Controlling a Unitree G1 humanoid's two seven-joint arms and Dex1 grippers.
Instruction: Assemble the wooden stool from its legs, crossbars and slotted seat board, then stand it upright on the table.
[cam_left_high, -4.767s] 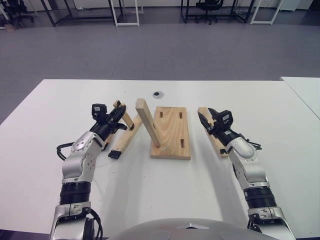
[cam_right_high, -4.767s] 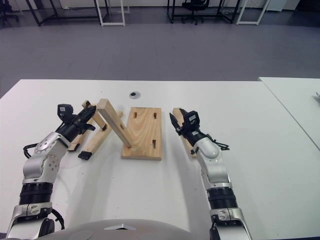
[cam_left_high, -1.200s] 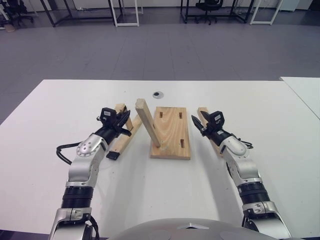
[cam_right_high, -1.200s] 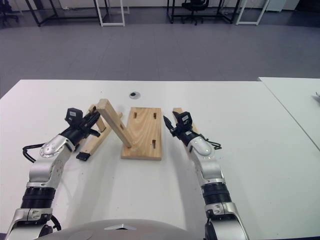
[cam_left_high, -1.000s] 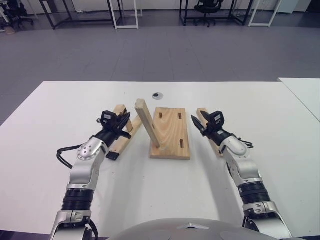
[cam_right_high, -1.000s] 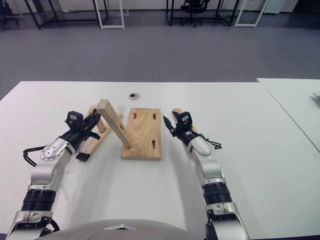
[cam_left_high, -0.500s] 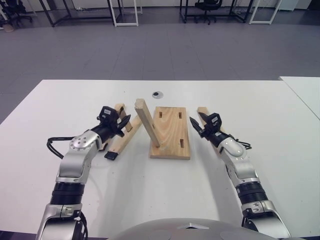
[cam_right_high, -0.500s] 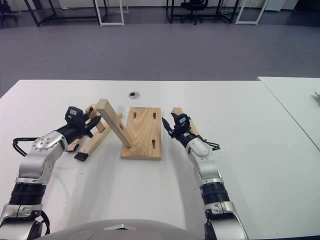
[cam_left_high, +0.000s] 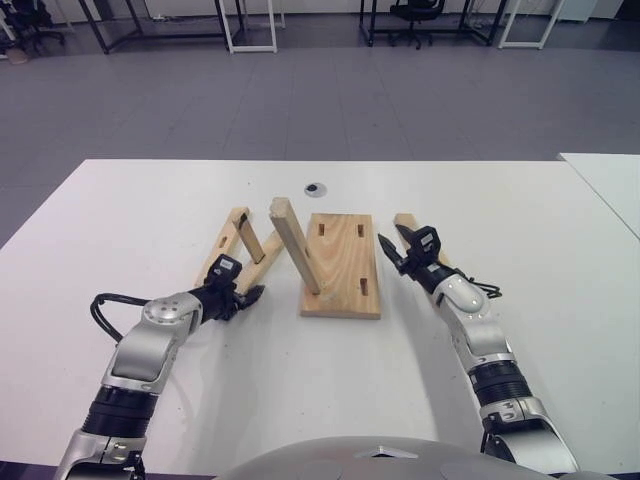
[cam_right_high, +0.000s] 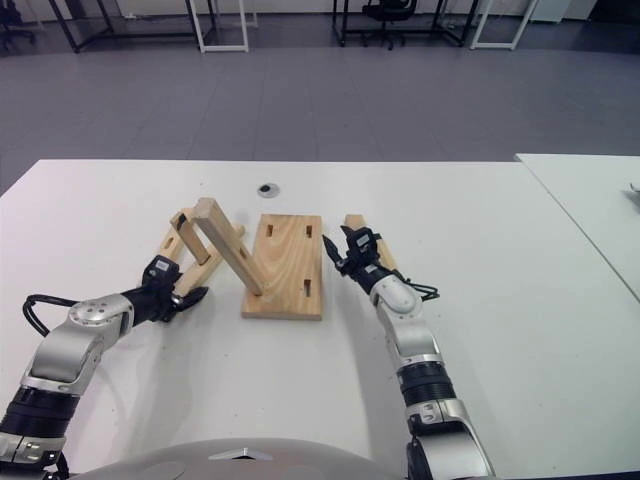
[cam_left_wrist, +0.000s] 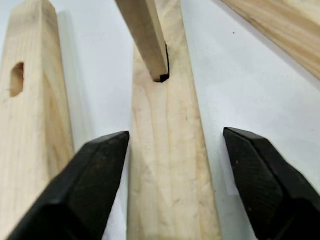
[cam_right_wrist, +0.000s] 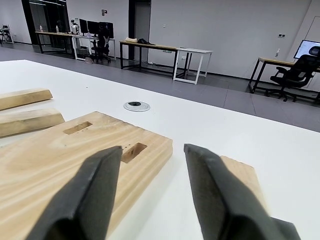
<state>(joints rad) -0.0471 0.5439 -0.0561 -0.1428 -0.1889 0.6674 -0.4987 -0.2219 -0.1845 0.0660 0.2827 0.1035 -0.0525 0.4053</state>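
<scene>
Left gripper (cam_left_high: 256, 292) sits spread wide around a leg (cam_left_wrist: 170, 175) end; right gripper (cam_left_high: 389, 240) open too, beside the seat board (cam_left_high: 343, 265).

head pair: I'm looking forward and down from high over the table (cam_left_high: 120, 220), both eyes sharing the whole layout | left wrist: I'm looking from very close onto one leg (cam_left_wrist: 170, 165) | right wrist: I'm looking low and near across the seat board (cam_right_wrist: 60, 160), facing the room behind; the head pair is sharing that board

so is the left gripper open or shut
Open: the left gripper has black fingers spread either side of the pale wooden stool leg.
</scene>
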